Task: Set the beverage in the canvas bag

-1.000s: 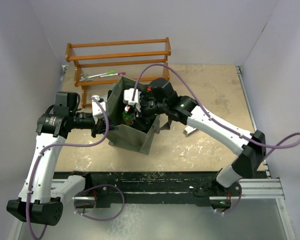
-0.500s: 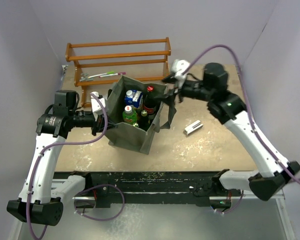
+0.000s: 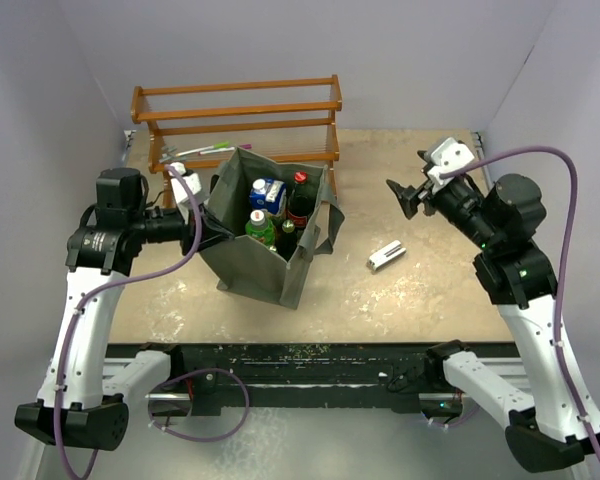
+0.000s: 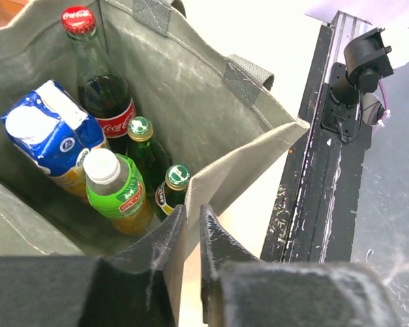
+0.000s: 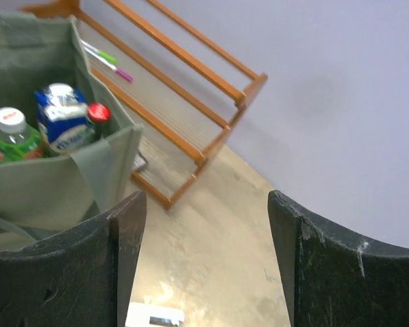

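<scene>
Left end effector [image 4: 191,221] pinching canvas bag [image 4: 191,88] rim, soft creased fabric

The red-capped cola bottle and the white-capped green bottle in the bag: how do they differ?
The tall red-capped cola bottle holds dark liquid and has a slim neck that rises above everything beside it. The white-capped green bottle is shorter and stubbier, with a bright green label. The cola bottle stands close to the bag's wall, and the green bottle stands further in. Both are upright inside the grey-green canvas bag.

Grey-green canvas bag [image 3: 270,272] holding bottles [image 3: 261,228] and a carton [image 3: 268,193] stands on a table [image 3: 420,290]; left gripper [image 3: 208,238] at its left rim, right gripper [image 3: 405,196] well apart.
</scene>
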Robot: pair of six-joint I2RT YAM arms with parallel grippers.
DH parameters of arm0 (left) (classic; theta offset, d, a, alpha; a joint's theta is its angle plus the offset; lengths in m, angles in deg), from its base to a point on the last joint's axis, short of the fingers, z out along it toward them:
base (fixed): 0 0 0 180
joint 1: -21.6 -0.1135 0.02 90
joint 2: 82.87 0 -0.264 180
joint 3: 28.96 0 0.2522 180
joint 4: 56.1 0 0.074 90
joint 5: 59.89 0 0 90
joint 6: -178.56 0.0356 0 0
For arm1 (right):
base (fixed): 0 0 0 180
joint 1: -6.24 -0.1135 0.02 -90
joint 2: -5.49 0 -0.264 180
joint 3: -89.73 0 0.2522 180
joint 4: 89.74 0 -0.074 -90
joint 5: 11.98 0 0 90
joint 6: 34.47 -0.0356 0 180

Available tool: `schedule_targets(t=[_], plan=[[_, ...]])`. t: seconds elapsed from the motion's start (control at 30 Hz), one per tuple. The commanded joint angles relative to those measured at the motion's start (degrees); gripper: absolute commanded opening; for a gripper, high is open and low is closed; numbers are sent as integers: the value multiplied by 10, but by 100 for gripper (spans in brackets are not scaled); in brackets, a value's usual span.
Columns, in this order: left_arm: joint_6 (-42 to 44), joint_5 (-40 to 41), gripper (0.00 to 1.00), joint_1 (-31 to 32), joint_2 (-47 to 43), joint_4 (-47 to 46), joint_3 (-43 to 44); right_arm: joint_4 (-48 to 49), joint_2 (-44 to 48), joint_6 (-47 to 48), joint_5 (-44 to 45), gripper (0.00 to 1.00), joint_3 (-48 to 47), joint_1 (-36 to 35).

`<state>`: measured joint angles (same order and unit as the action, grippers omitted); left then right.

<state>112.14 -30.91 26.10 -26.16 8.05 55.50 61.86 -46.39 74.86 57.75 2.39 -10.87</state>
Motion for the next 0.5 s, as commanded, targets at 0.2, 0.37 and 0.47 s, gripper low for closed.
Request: schedule_targets(t=[0.2,0.37,0.47], plan=[[-34,7,49,-3,-19,-31,62,-57,35,15,92,75,39,25],[-66,79,61,-4,-19,-46,64,-69,34,-20,135,76,56,42],[-82,154,72,-5,-24,-60,74,-64,33,-52,167,83,63,64]])
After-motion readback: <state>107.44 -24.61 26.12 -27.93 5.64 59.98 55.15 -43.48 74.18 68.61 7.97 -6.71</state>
